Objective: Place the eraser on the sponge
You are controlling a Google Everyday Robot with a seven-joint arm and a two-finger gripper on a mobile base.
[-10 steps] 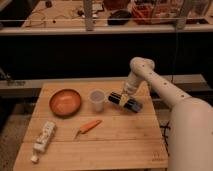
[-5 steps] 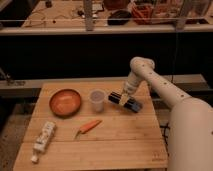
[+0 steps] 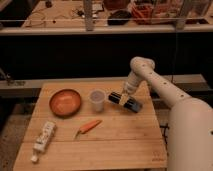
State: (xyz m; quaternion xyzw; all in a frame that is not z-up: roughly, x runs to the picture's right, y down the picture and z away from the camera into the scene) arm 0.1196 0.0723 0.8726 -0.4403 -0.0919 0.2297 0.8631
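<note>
Camera view showed the end effector (image 3: 123,99) held low over the tabletop (image 3: 125,145) in its far right quarter, short of the far edge. The fingers were pressed together. The eraser (image 3: 114,97) lay directly against the fingertips on the side facing the left edge. Whether it was pinched between them or merely touched could not be determined.

The sponge (image 3: 135,105) lay just beside the end effector on the opposite side, toward the right edge and slightly nearer the front edge. The eraser and the sponge appeared to meet or overlap at their adjoining ends under the fingertips. Which of the two applied could not be told.

Task status, as a judgement: the eraser was brought up to the sponge but was not seen resting squarely on top of it. The required end state was therefore not confirmed. Remaining work would be seating the eraser on the sponge's upper face and leaving it there free of the end effector.

Outward from this group, a clear cup (image 3: 96,100) stood near the eraser toward the left edge. An orange bowl (image 3: 65,102) stood beyond the cup. A carrot (image 3: 89,127) lay near the tabletop's middle, and a white tube (image 3: 44,136) lay toward the front left corner.
</note>
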